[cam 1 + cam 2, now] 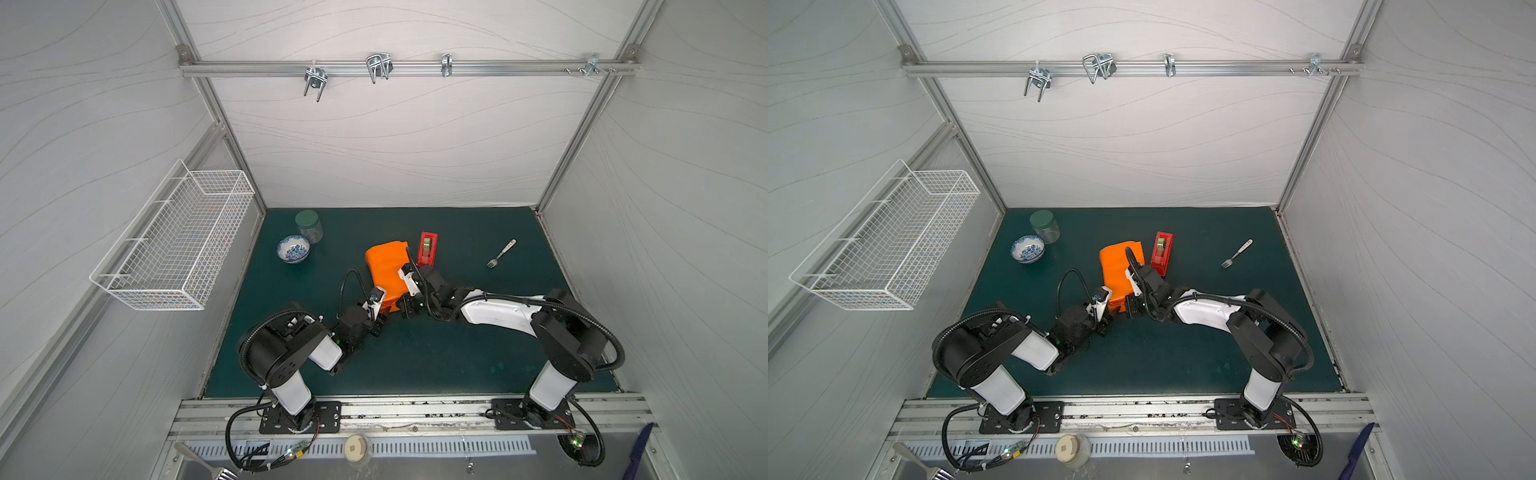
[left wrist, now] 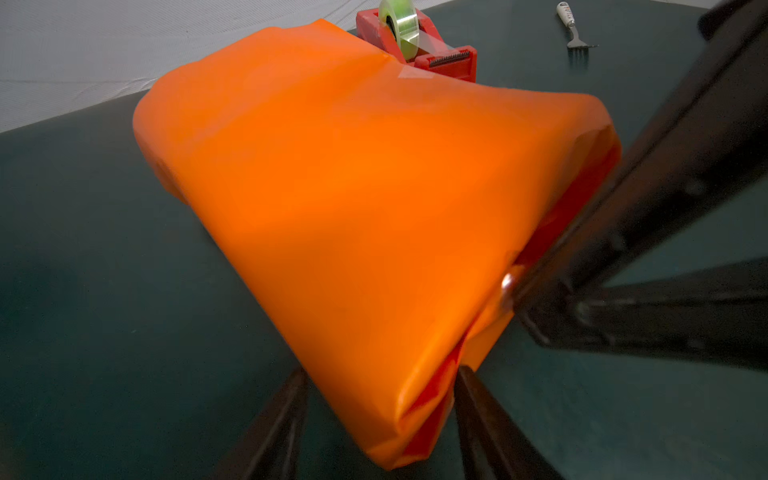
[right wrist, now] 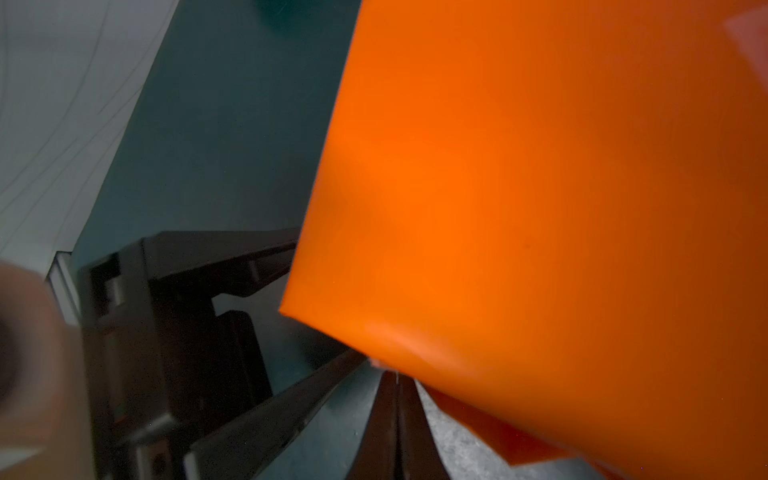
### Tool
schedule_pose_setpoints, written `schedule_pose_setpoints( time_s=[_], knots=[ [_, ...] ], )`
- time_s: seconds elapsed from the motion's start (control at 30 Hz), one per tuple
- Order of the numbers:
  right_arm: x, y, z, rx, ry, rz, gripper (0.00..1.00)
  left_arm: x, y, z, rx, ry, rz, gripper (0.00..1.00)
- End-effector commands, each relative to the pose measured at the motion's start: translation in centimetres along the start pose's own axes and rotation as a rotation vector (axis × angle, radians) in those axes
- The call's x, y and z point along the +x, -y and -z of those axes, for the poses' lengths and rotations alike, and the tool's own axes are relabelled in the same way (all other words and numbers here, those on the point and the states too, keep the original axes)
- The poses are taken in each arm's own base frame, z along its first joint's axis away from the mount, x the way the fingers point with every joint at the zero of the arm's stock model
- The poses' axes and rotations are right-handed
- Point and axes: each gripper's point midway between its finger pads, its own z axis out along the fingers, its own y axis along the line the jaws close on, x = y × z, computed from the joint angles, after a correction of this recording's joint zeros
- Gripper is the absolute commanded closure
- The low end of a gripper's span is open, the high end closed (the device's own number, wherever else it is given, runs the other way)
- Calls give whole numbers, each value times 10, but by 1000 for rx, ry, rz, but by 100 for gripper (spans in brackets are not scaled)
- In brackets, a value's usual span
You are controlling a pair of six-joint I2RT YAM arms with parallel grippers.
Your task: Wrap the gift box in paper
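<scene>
- My left gripper [image 2: 380, 374] straddles the near end of the paper [image 1: 386, 270], one finger on either side. Whether they actually squeeze it, I can't tell from the wrist view.
- My right gripper [image 3: 397, 376] is clenched tight, with its tips meeting the paper's right edge.
- The paper lies as a bulky orange bundle in the middle of the green mat [image 1: 415, 365].
- A red tape dispenser [image 1: 428, 248] stands just beside its far right corner.
- Farther out, a fork [image 1: 500, 253] lies to the right, and a bowl [image 1: 293, 248] and jar [image 1: 309, 225] sit to the left.

Orange paper [image 1: 386, 270], red dispenser [image 1: 427, 249], teal mat [image 1: 415, 361]
</scene>
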Motion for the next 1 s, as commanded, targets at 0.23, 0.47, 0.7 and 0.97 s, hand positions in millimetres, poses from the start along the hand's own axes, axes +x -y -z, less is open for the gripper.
schedule_pose_setpoints(
  time_s=[0.23,0.47,0.7,0.97],
  knots=[
    [1,29,-8,56,3,-9,95,-19,-3,2,-7,71,-5,42],
    [6,43,-7,83,3,-17,96,-19,-3,1,-7,71,-6,42],
    [5,53,-1,94,19,-21,96,-19,-3,1,-7,71,-7,42],
    [4,63,2,100,20,-40,96,-18,-3,1,-9,70,-7,42]
  ],
)
